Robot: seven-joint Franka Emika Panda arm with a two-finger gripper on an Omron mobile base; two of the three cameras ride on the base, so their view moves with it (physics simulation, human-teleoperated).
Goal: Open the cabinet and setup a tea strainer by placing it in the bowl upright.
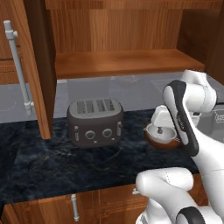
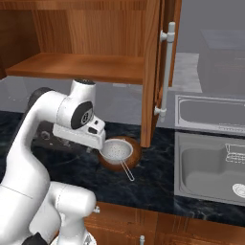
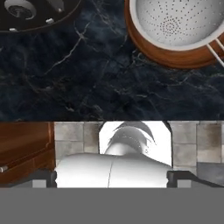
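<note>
Already, the one small silvery metal tea strainer [image 2: 117,151] sat cup-up in the one round brown wooden bowl [image 2: 134,160], just right of the single dark grey four-slot toaster [image 1: 94,122], under the open reddish-brown wall cabinet [image 2: 91,67]. Its thin handle ran out over the rim toward the counter's front edge. The gripper [image 2: 93,141], jaws spread wide and holding nothing, hung just left of the bowl.
</note>
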